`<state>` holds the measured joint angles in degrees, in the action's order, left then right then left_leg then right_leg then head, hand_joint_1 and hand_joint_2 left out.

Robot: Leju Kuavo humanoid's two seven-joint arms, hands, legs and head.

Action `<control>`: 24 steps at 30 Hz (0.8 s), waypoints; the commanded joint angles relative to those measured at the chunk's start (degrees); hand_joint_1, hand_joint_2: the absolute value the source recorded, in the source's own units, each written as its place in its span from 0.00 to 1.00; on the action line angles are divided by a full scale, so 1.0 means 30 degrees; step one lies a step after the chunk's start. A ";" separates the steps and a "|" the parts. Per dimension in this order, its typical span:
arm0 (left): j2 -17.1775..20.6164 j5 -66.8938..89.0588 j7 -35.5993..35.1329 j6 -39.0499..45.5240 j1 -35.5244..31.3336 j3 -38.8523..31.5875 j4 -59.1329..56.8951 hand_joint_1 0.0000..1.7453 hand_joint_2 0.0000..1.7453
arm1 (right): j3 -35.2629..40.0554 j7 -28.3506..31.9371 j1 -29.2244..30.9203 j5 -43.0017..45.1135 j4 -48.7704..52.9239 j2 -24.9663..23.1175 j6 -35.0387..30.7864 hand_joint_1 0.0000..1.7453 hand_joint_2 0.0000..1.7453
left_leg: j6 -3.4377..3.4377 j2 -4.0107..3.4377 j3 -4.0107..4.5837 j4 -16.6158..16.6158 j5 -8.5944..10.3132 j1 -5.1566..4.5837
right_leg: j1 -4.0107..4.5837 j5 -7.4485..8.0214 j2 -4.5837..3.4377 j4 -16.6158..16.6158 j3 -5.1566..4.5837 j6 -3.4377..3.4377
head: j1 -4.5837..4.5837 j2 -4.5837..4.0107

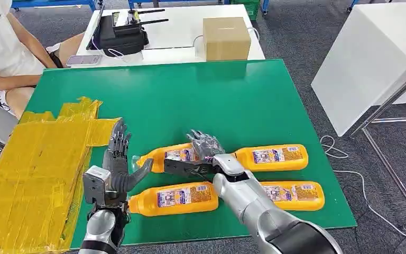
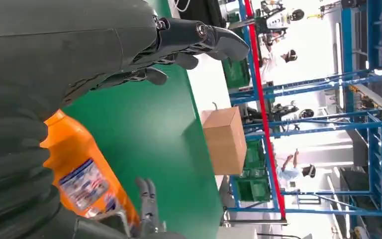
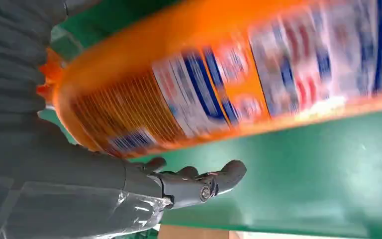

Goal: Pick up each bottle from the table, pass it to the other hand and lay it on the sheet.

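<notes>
Right hand (image 1: 203, 151) is open beside one orange bottle (image 1: 172, 155), its neck beside the open left hand (image 1: 117, 164); three bottles lie around them, none yet on the yellow sheet (image 1: 31, 174).

Head view: high, facing forward-down over green table (image 1: 217, 100). Wrist views: close, turned, sharing orange bottle (image 2: 87, 177) and table.

Far half: bare green table (image 1: 201, 95), open passage across it.
Far edge: cardboard box (image 1: 226, 38) and black device (image 1: 117, 36) stand beyond.
Left: yellow sheet (image 1: 26, 174) lies flat, unobstructed.
Near right: four orange bottles (image 1: 180, 198) crowd together; gaps between them seem narrow.
Far left: seated person (image 1: 5, 47).
</notes>
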<state>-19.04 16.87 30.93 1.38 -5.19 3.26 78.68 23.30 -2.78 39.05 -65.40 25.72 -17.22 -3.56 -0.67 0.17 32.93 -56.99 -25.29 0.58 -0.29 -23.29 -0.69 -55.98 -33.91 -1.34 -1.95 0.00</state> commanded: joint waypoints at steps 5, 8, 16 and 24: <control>-0.0123 -0.0163 -0.0118 0.0029 -0.1196 -0.0066 -0.1914 0.00 1.00 | 0.1268 -0.0317 0.1241 -0.1073 -0.2900 0.0378 0.0977 0.22 1.00 | -0.0002 0.0056 -0.0069 0.0010 -0.0015 0.0005 | 0.0010 -0.0030 0.0076 0.0018 0.0089 0.0000 | 0.0000 0.0000; -0.0116 -0.0185 -0.0121 0.0040 -0.1166 -0.0092 -0.1926 0.00 1.00 | 0.1308 -0.0247 0.1150 -0.1116 -0.2899 0.0367 0.0922 0.42 1.00 | -0.0002 0.0047 -0.0061 0.0006 -0.0014 0.0007 | 0.0011 -0.0026 0.0066 0.0016 0.0078 0.0000 | 0.0000 0.0000; -0.0132 -0.0206 -0.0129 0.0048 -0.1065 -0.0024 -0.1942 0.00 1.00 | 0.1286 -0.0428 0.0883 -0.1314 -0.2800 0.0413 0.0250 0.79 1.00 | -0.0004 0.0065 -0.0137 0.0015 -0.0036 0.0019 | 0.0027 -0.0048 0.0101 0.0039 0.0166 0.0002 | 0.0000 0.0000; -0.0067 -0.0176 -0.0239 0.0183 -0.0524 0.0266 -0.1111 0.00 1.00 | -0.1154 0.1637 -0.0134 -0.0158 -0.0700 0.0338 -0.5608 1.00 1.00 | -0.0001 0.0058 -0.0100 0.0015 -0.0027 0.0013 | 0.0019 -0.0041 0.0084 0.0030 0.0119 0.0002 | -0.0007 0.0000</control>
<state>-19.04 16.35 30.82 1.64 -5.79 3.30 76.56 25.20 -3.33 40.19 -69.07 21.46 -17.18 -7.66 -0.67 0.17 32.88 -57.00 -25.29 0.58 -0.29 -23.29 -0.70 -55.98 -33.89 -1.34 -1.97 0.00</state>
